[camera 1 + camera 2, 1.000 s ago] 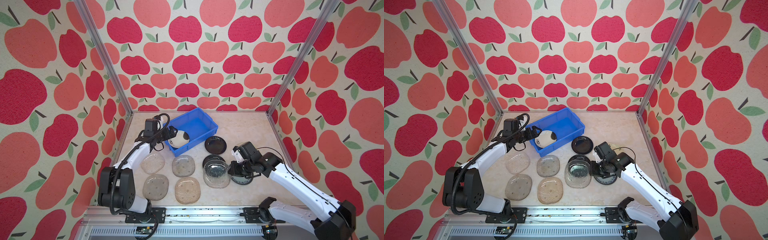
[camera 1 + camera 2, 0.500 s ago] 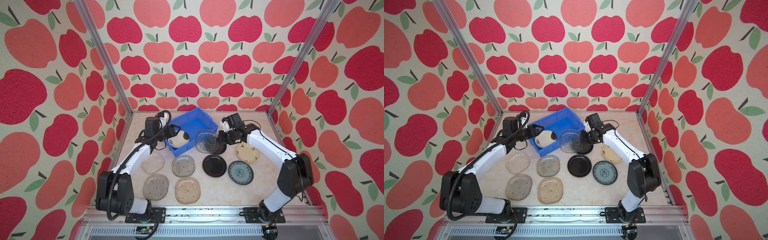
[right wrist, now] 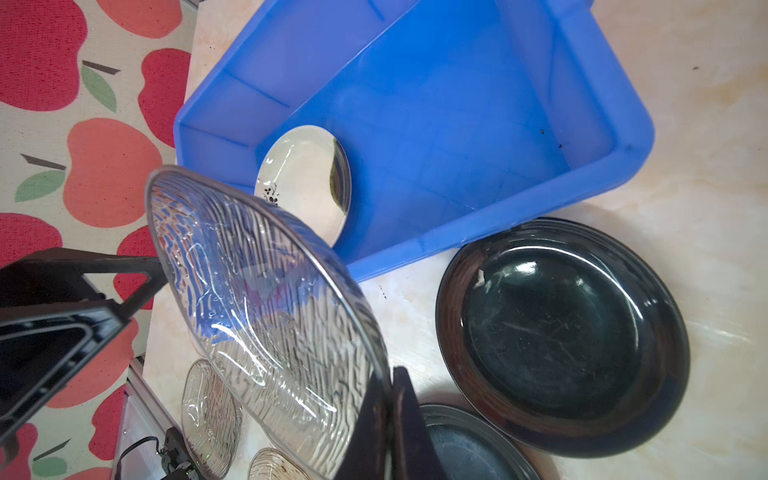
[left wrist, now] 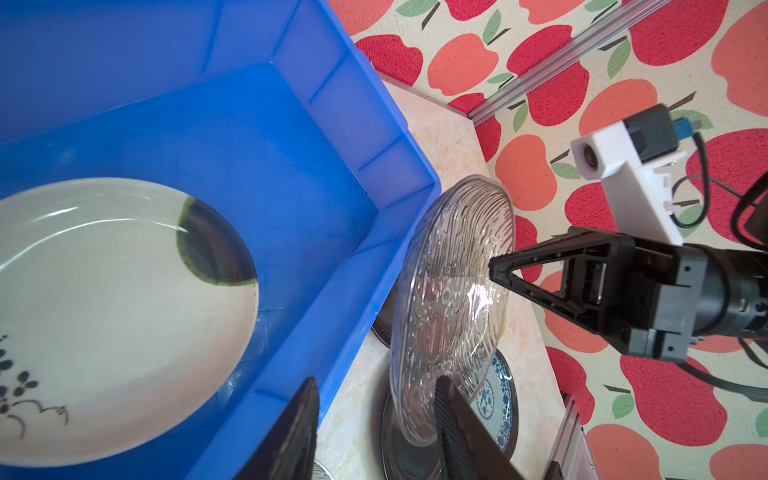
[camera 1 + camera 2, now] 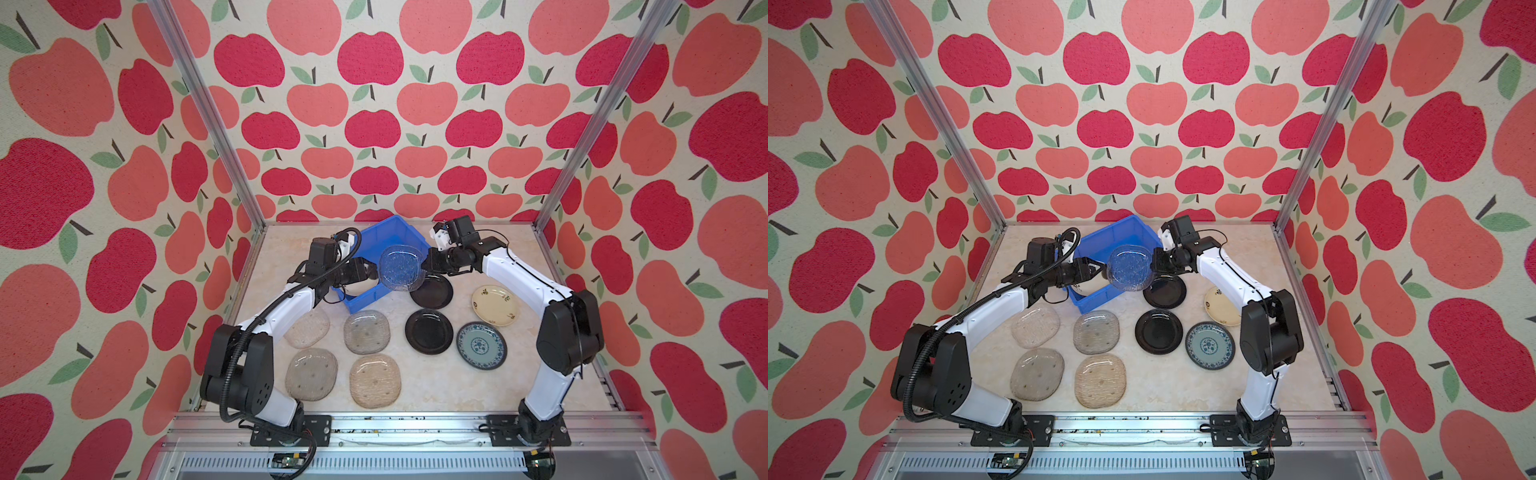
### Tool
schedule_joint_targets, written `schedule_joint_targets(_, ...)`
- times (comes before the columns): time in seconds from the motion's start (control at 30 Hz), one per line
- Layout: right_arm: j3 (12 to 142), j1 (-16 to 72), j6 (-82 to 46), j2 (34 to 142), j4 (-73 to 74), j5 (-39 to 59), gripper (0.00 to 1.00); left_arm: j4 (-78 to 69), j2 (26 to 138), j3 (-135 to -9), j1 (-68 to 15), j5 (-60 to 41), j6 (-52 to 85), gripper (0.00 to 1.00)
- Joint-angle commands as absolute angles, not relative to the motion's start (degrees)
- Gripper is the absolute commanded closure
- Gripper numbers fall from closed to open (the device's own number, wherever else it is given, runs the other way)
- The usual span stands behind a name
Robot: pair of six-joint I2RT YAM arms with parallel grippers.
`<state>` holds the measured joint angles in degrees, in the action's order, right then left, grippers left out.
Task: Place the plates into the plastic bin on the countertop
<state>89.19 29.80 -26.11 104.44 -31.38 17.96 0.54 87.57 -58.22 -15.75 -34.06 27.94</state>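
Note:
My right gripper (image 5: 426,266) (image 3: 390,372) is shut on the rim of a clear textured glass plate (image 5: 401,266) (image 3: 266,299), held tilted above the near right edge of the blue plastic bin (image 5: 361,305) (image 3: 457,124). My left gripper (image 5: 372,272) (image 4: 376,380) is open, its jaws on either side of the plate's opposite edge (image 4: 453,299); one finger (image 4: 457,419) touches the rim. A white plate with a dark blotch (image 4: 116,311) lies in the bin (image 4: 357,124).
On the countertop (image 5: 457,386) lie several clear plates at the near left (image 5: 366,331), two black plates (image 5: 431,289) (image 5: 429,331), a blue-white patterned plate (image 5: 482,345) and a cream plate (image 5: 495,305). Apple-patterned walls and aluminium posts close in the sides and back.
My right gripper has carried the clear plate from the near middle of the countertop up to the bin. My left gripper's jaws have narrowed around the plate's free edge.

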Motion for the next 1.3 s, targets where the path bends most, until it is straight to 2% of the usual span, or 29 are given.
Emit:
schedule_joint_targets(0.0, 92.1, 30.5, -24.4, 106.4, -33.0, 20.7, 1.0, 0.0, 89.4, -59.3, -16.2, -34.0, 26.3, 0.54)
schedule_joint_targets(0.2, 93.5, 31.8, -24.8, 107.7, -32.7, 21.4, 1.0, 0.5, 90.7, -60.7, -16.4, -33.1, 26.0, 0.56)
schedule_joint_targets(0.27, 94.1, 32.1, -24.9, 108.2, -32.6, 22.1, 1.0, 1.5, 91.2, -61.5, -16.4, -32.0, 25.7, 0.59)
schedule_joint_targets(0.33, 94.4, 32.4, -24.9, 108.5, -32.4, 22.4, 1.0, 2.3, 92.0, -62.1, -16.5, -30.9, 25.4, 0.66)
schedule_joint_targets(0.43, 95.5, 32.7, -24.4, 109.6, -33.5, 22.0, 1.0, 3.5, 93.4, -63.6, -16.4, -30.3, 25.6, 0.89)
schedule_joint_targets(0.47, 96.0, 32.8, -24.1, 110.0, -34.1, 21.7, 1.0, 3.8, 93.9, -64.0, -16.4, -30.1, 25.8, 0.92)
schedule_joint_targets(0.6, 97.1, 33.0, -23.8, 111.0, -34.5, 20.7, 1.0, 4.5, 95.3, -65.3, -16.6, -29.5, 26.3, 0.94)
schedule_joint_targets(0.67, 98.0, 33.1, -23.7, 111.5, -34.8, 20.1, 1.0, 4.9, 95.9, -65.9, -16.6, -29.1, 26.3, 1.0)
schedule_joint_targets(0.7, 98.6, 33.1, -23.5, 111.9, -35.1, 19.5, 0.91, 5.4, 96.3, -66.3, -16.6, -28.3, 26.4, 1.0)
schedule_joint_targets(0.93, 104.5, 30.1, -24.8, 112.8, -36.8, 14.6, 0.53, 4.7, 98.3, -68.9, -16.6, -22.3, 31.6, 1.0)
schedule_joint_targets(1.1, 103.0, 25.3, -27.1, 109.8, -32.9, 15.0, 0.52, 5.3, 102.0, -73.6, -16.6, -15.7, 41.3, 1.0)
schedule_joint_targets(1.27, 102.7, 23.3, -27.3, 108.7, -32.4, 15.8, 0.53, 4.7, 107.9, -79.4, -16.9, -14.9, 49.8, 1.0)
